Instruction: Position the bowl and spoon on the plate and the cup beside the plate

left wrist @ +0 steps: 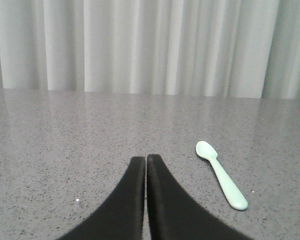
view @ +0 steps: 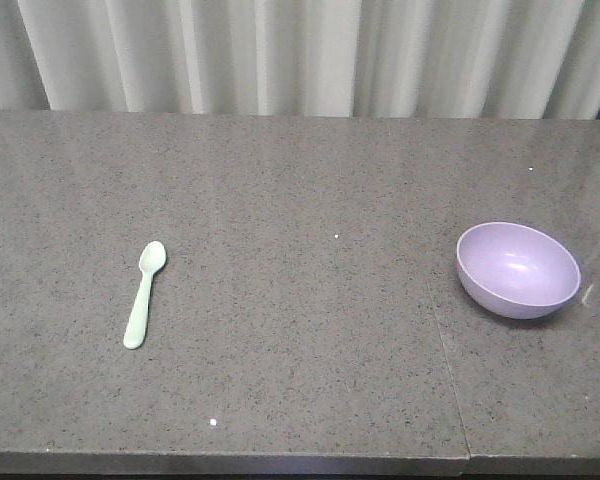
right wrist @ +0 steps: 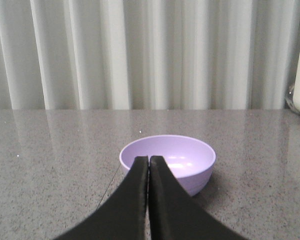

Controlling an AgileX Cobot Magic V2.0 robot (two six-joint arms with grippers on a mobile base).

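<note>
1. Lying flat on the grey speckled tabletop point(view: 300, 180), the spoon point(view: 145, 293) sits toward the left edge, somewhat nearer the front edge than the back, with its oval head pointing to the back edge
2. The bowl point(view: 518, 268) stands upright and empty close to the right edge, well apart from the spoon and just right of a thin seam point(view: 450, 370) in the tabletop
3. The left fingers point(left wrist: 135, 175) are pressed together with nothing between them, and in the left wrist view the spoon lies untouched off to their right
4. The right fingers point(right wrist: 137, 175) are likewise closed and empty; their tips line up with the bowl's near rim, though contact cannot be judged
5. A pale pleated curtain point(view: 280, 55) hangs behind the back edge
</note>
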